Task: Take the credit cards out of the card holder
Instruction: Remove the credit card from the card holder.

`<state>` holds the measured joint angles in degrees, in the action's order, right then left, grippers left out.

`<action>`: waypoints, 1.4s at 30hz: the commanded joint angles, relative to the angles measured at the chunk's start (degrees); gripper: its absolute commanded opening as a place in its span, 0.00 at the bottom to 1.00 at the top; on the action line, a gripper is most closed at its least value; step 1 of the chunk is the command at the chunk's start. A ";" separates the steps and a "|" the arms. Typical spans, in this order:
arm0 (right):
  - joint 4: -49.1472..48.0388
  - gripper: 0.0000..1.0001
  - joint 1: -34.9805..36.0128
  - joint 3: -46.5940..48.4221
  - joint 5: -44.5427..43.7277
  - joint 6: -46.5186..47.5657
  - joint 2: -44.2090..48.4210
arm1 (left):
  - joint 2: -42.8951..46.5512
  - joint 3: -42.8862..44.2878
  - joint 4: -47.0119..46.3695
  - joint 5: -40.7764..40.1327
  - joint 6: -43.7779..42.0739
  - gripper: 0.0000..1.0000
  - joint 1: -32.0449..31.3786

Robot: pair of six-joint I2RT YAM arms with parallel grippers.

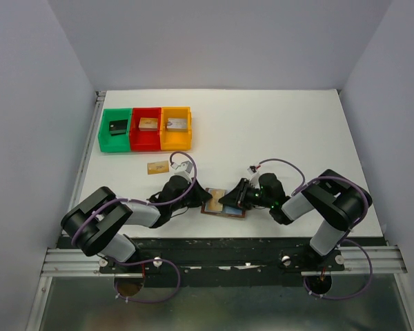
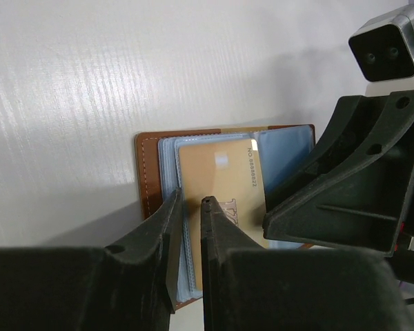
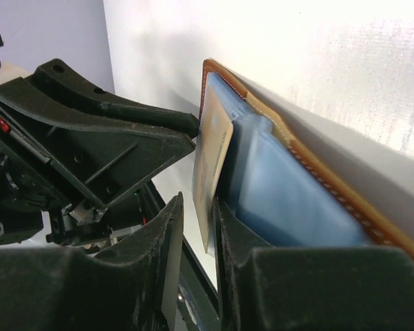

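Observation:
The card holder (image 2: 148, 172), a brown leather wallet with pale blue pockets (image 1: 214, 207), lies open on the white table between my two grippers. A tan-gold credit card (image 2: 221, 179) sticks partway out of its pockets. My left gripper (image 2: 191, 198) is closing on the left edge of the pale blue pocket stack. My right gripper (image 3: 196, 200) has its fingers either side of the gold card's (image 3: 212, 158) free edge. The card rests against one finger, with a gap to the other. In the top view the left gripper (image 1: 202, 198) and right gripper (image 1: 229, 198) meet over the wallet.
Another tan-gold card (image 1: 157, 167) lies loose on the table behind the left arm. At the back left stand a green bin (image 1: 103, 131), a red bin (image 1: 146, 110) and an orange bin (image 1: 176, 109), each with a card inside. The right gripper's finger (image 2: 310, 200) crowds the left wrist view.

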<state>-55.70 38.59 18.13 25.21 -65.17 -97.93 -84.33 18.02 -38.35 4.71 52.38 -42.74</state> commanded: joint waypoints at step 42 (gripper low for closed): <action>8.96 0.47 -0.80 3.32 1.16 4.88 4.86 | -4.87 -1.67 0.38 2.50 3.08 0.00 -0.59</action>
<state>-40.49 37.78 21.39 25.36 -57.80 -90.52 -86.74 17.96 -40.62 5.28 54.94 -42.87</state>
